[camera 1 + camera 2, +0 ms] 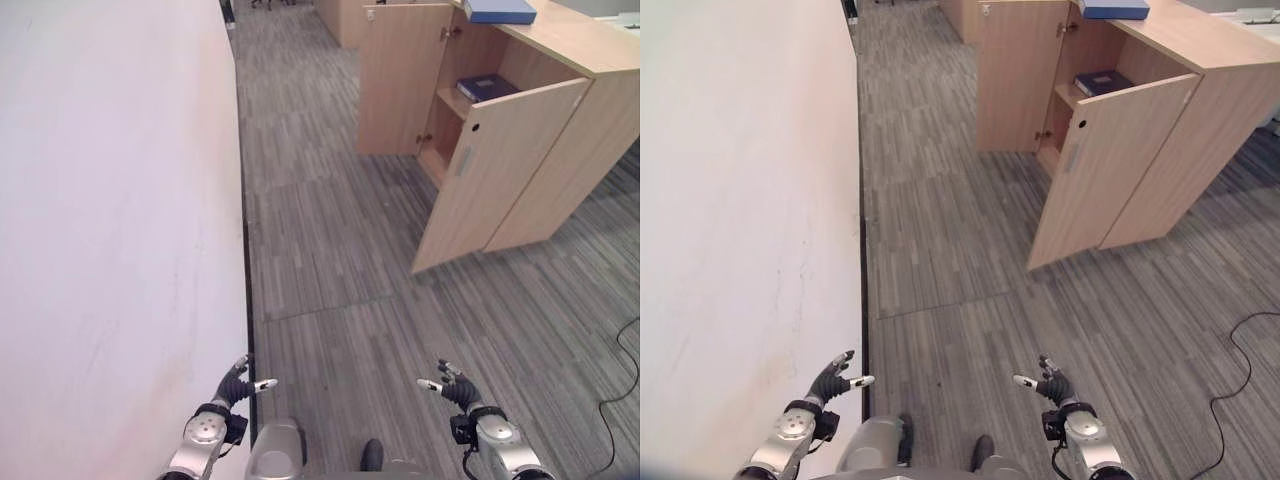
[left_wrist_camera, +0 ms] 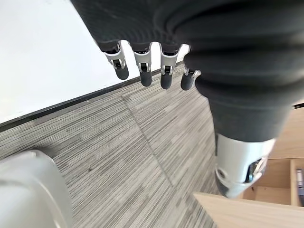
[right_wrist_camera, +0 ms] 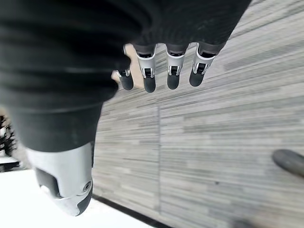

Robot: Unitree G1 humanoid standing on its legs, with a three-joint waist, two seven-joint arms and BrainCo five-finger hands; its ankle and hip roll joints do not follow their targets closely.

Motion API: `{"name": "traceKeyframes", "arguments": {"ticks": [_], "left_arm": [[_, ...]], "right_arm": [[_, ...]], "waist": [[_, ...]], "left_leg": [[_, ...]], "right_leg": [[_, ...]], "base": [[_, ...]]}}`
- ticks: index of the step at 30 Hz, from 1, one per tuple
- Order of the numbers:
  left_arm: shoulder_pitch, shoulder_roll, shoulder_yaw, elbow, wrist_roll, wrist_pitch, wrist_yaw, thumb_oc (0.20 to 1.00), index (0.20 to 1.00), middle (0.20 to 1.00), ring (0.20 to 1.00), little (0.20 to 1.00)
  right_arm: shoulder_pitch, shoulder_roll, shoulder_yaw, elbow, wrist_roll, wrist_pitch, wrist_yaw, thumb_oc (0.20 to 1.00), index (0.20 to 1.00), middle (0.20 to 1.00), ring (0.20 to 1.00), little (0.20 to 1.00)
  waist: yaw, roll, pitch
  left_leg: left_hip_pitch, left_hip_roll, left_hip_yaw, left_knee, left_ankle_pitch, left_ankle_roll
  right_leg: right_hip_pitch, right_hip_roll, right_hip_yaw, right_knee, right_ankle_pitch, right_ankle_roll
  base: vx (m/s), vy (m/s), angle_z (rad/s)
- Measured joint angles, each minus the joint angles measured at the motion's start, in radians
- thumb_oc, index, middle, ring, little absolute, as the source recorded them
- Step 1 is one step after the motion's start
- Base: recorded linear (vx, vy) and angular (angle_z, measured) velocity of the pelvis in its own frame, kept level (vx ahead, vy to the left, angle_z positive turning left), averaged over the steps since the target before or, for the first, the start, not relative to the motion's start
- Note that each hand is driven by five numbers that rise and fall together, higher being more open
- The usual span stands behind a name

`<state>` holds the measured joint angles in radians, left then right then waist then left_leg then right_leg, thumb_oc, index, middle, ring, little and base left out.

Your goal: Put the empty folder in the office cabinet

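Observation:
The wooden office cabinet (image 1: 600, 120) stands ahead to the right with both doors swung open. A light blue folder (image 1: 500, 11) lies flat on its top. A dark blue folder (image 1: 487, 87) rests on the shelf inside. My left hand (image 1: 232, 387) hangs low by the wall, far from the cabinet, fingers (image 2: 145, 71) straight and holding nothing. My right hand (image 1: 458, 390) is low on the right, also far back, its fingers (image 3: 161, 71) relaxed and empty.
A white wall (image 1: 110, 220) with a black baseboard runs along my left. Grey striped carpet (image 1: 330, 250) stretches between me and the cabinet. The near door (image 1: 495, 175) juts out into the aisle. Another wooden unit (image 1: 340, 20) stands further back.

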<state>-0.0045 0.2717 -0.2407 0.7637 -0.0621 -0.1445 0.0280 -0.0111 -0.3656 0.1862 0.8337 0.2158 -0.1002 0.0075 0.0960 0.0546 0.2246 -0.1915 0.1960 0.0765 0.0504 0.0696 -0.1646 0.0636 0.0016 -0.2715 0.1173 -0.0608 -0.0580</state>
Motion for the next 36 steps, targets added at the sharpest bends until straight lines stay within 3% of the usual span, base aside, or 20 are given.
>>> {"name": "traceKeyframes", "arguments": {"ticks": [1, 3, 7, 12, 13, 14, 15, 16, 17, 19, 21, 23, 25, 27, 29, 30, 31, 33, 35, 36], "left_arm": [[-0.029, -0.003, -0.005, -0.001, -0.001, -0.006, 0.002, 1.000, 1.000, 1.000, 1.000, 1.000], [-0.033, 0.009, -0.030, 0.023, 0.000, 0.011, 0.003, 1.000, 1.000, 1.000, 1.000, 1.000], [-0.037, 0.011, -0.029, 0.042, 0.000, 0.016, 0.021, 1.000, 1.000, 1.000, 1.000, 1.000], [-0.006, 0.012, 0.015, 0.061, 0.000, 0.016, 0.029, 1.000, 1.000, 1.000, 1.000, 1.000], [0.000, 0.017, 0.044, 0.061, 0.000, 0.016, 0.030, 1.000, 1.000, 1.000, 1.000, 1.000], [-0.004, 0.017, 0.089, 0.062, 0.000, 0.015, 0.037, 1.000, 1.000, 1.000, 1.000, 1.000], [-0.023, 0.013, 0.114, 0.060, -0.001, 0.015, 0.044, 1.000, 1.000, 1.000, 1.000, 1.000], [-0.045, 0.014, 0.116, 0.049, 0.000, 0.012, 0.042, 1.000, 1.000, 1.000, 1.000, 1.000], [-0.045, 0.015, 0.116, 0.049, 0.001, 0.011, 0.042, 1.000, 1.000, 1.000, 1.000, 1.000], [-0.055, 0.004, 0.107, 0.048, 0.002, 0.011, 0.032, 1.000, 1.000, 1.000, 1.000, 1.000], [-0.061, 0.007, 0.108, 0.042, 0.001, 0.014, 0.028, 1.000, 1.000, 1.000, 1.000, 1.000], [-0.052, 0.007, 0.113, 0.012, -0.001, 0.014, 0.028, 1.000, 1.000, 1.000, 1.000, 1.000], [-0.044, 0.024, 0.101, -0.020, -0.001, 0.014, 0.027, 1.000, 1.000, 1.000, 1.000, 1.000], [-0.013, 0.055, 0.077, -0.023, -0.001, 0.018, 0.027, 1.000, 1.000, 1.000, 1.000, 1.000], [0.005, 0.059, 0.080, -0.034, -0.008, 0.016, 0.028, 1.000, 1.000, 1.000, 1.000, 1.000], [0.031, 0.060, 0.082, -0.055, -0.011, 0.017, 0.030, 1.000, 1.000, 1.000, 1.000, 1.000], [0.044, 0.063, 0.082, -0.058, -0.011, 0.018, 0.028, 1.000, 1.000, 1.000, 1.000, 1.000], [0.043, 0.070, 0.081, -0.058, -0.011, 0.020, 0.027, 1.000, 1.000, 1.000, 1.000, 1.000], [0.040, 0.085, 0.061, -0.066, -0.003, 0.020, 0.025, 1.000, 1.000, 1.000, 1.000, 1.000], [0.046, 0.096, 0.035, -0.078, 0.002, 0.020, 0.019, 1.000, 1.000, 1.000, 1.000, 1.000]], "right_arm": [[-0.001, -0.005, 0.000, 0.003, 0.000, 0.005, -0.002, 1.000, 1.000, 1.000, 1.000, 1.000], [-0.002, 0.002, 0.007, 0.002, 0.000, -0.001, -0.009, 1.000, 1.000, 1.000, 1.000, 1.000], [-0.030, 0.025, 0.009, 0.004, 0.000, 0.000, -0.012, 1.000, 1.000, 1.000, 1.000, 1.000], [-0.033, 0.029, 0.022, 0.008, 0.000, -0.003, -0.007, 1.000, 1.000, 1.000, 1.000, 1.000], [-0.029, 0.040, 0.042, 0.007, 0.000, -0.003, -0.008, 1.000, 1.000, 1.000, 1.000, 1.000], [-0.027, 0.057, 0.057, 0.007, 0.000, -0.003, -0.005, 1.000, 1.000, 1.000, 1.000, 1.000], [-0.025, 0.077, 0.056, 0.008, 0.000, -0.003, -0.004, 1.000, 1.000, 1.000, 1.000, 1.000], [-0.033, 0.114, 0.052, 0.023, -0.001, -0.003, -0.002, 1.000, 1.000, 1.000, 1.000, 1.000], [-0.046, 0.133, 0.052, 0.035, -0.001, -0.003, -0.001, 1.000, 1.000, 1.000, 1.000, 1.000], [-0.068, 0.155, 0.052, 0.035, -0.001, -0.006, 0.005, 1.000, 1.000, 1.000, 1.000, 1.000], [-0.073, 0.160, 0.054, 0.032, -0.001, -0.006, 0.011, 1.000, 1.000, 1.000, 1.000, 1.000], [-0.089, 0.161, 0.050, 0.030, -0.001, -0.005, 0.011, 1.000, 1.000, 1.000, 1.000, 1.000], [-0.112, 0.163, 0.051, 0.028, -0.001, -0.005, 0.013, 1.000, 1.000, 1.000, 1.000, 1.000], [-0.129, 0.147, 0.048, 0.001, 0.000, -0.019, 0.012, 1.000, 1.000, 1.000, 1.000, 1.000], [-0.096, 0.128, 0.043, -0.007, 0.001, -0.021, 0.012, 1.000, 1.000, 1.000, 1.000, 1.000], [-0.075, 0.127, 0.017, -0.003, 0.001, -0.019, 0.009, 1.000, 1.000, 1.000, 1.000, 1.000], [-0.059, 0.126, -0.006, 0.016, 0.005, -0.020, 0.005, 1.000, 1.000, 1.000, 1.000, 1.000], [-0.043, 0.128, -0.033, 0.098, 0.037, -0.016, -0.010, 1.000, 1.000, 1.000, 1.000, 1.000], [-0.021, 0.127, -0.047, 0.144, 0.043, -0.008, -0.013, 1.000, 1.000, 1.000, 1.000, 1.000], [0.006, 0.123, -0.057, 0.149, 0.043, -0.002, -0.013, 1.000, 1.000, 1.000, 1.000, 1.000]], "waist": [[-0.009, 0.020, 0.014], [0.054, 0.001, 0.016], [0.074, -0.012, 0.037], [0.147, -0.026, 0.010], [0.146, -0.053, -0.006], [0.152, -0.103, -0.003], [0.153, -0.125, 0.002], [0.161, -0.158, -0.007], [0.161, -0.173, -0.020], [0.133, -0.182, -0.044], [0.129, -0.185, -0.052], [0.119, -0.158, -0.041], [0.114, -0.130, -0.027], [0.084, -0.052, -0.002], [0.034, -0.031, -0.002], [0.020, -0.032, -0.003], [0.010, -0.030, -0.004], [-0.019, -0.045, -0.010], [-0.052, -0.066, -0.024], [-0.064, -0.075, -0.035]], "left_leg": [[-0.005, 0.025, -0.027, -0.068, 0.014, -0.010], [-0.028, 0.014, -0.021, -0.097, 0.021, -0.016], [-0.048, -0.001, -0.043, -0.151, 0.025, -0.011], [-0.030, 0.002, -0.067, -0.043, 0.018, -0.001], [-0.051, -0.039, -0.043, 0.019, 0.090, 0.013], [-0.070, -0.077, -0.012, 0.087, 0.078, 0.046], [-0.078, -0.094, 0.003, 0.128, 0.062, 0.090], [-0.089, -0.112, 0.034, 0.209, 0.001, 0.128], [-0.088, -0.123, 0.056, 0.240, -0.041, 0.140], [-0.063, -0.153, 0.057, 0.220, -0.091, 0.166], [-0.030, -0.162, 0.063, 0.190, -0.091, 0.190], [-0.006, -0.140, 0.058, 0.170, -0.091, 0.202], [0.030, -0.125, 0.074, 0.166, -0.113, 0.234], [0.147, -0.090, 0.114, 0.061, -0.139, 0.262], [0.208, -0.097, 0.144, 0.001, -0.128, 0.241], [0.256, -0.109, 0.177, -0.042, -0.128, 0.241], [0.294, -0.112, 0.208, -0.069, -0.124, 0.207], [0.341, -0.126, 0.223, -0.097, -0.142, 0.158], [0.381, -0.125, 0.226, -0.116, -0.147, 0.141], [0.418, -0.117, 0.221, -0.130, -0.160, 0.118]], "right_leg": [[-0.001, 0.018, 0.010, 0.048, -0.100, -0.013], [-0.022, 0.000, 0.073, 0.083, -0.137, -0.034], [0.012, -0.009, 0.165, 0.070, -0.143, -0.025], [0.146, -0.102, 0.317, -0.005, -0.217, 0.080], [0.178, -0.149, 0.336, -0.045, -0.227, 0.094], [0.192, -0.191, 0.346, -0.049, -0.228, 0.118], [0.199, -0.197, 0.336, -0.039, -0.214, 0.141], [0.214, -0.183, 0.322, -0.037, -0.112, 0.161], [0.217, -0.201, 0.292, -0.038, -0.086, 0.178], [0.180, -0.224, 0.284, 0.047, 0.013, 0.271], [0.094, -0.222, 0.290, 0.204, 0.072, 0.287], [-0.034, -0.219, 0.267, 0.473, 0.156, 0.339], [-0.127, -0.213, 0.249, 0.590, 0.158, 0.328], [-0.279, -0.209, 0.165, 0.664, 0.116, 0.305], [-0.352, -0.246, 0.106, 0.582, 0.035, 0.309], [-0.353, -0.286, 0.002, 0.419, 0.004, 0.289], [-0.350, -0.300, -0.093, 0.240, 0.007, 0.276], [-0.360, -0.305, -0.185, 0.014, 0.008, 0.275], [-0.378, -0.306, -0.207, 0.025, 0.008, 0.275], [-0.375, -0.286, -0.188, 0.079, 0.030, 0.236]], "base": [[0.22, 0.032, 0.26], [0.45, 0.069, -0.38], [0.36, 0.098, -0.36], [0.44, 0.239, -0.88], [0.21, 0.183, -0.83], [0.20, 0.188, -0.39], [0.40, 0.380, -0.31], [0.41, 0.395, -0.30], [0.37, 0.361, -0.25], [0.26, 0.290, 0.05], [0.20, 0.255, 0.07], [0.15, 0.208, 0.10], [0.24, 0.249, -0.26], [0.48, 0.218, -0.71], [0.49, 0.037, -0.21], [0.41, -0.074, -0.45], [0.41, -0.108, -0.57], [0.33, -0.069, -0.21], [0.34, -0.113, 0.18], [0.23, -0.102, 0.12]]}}
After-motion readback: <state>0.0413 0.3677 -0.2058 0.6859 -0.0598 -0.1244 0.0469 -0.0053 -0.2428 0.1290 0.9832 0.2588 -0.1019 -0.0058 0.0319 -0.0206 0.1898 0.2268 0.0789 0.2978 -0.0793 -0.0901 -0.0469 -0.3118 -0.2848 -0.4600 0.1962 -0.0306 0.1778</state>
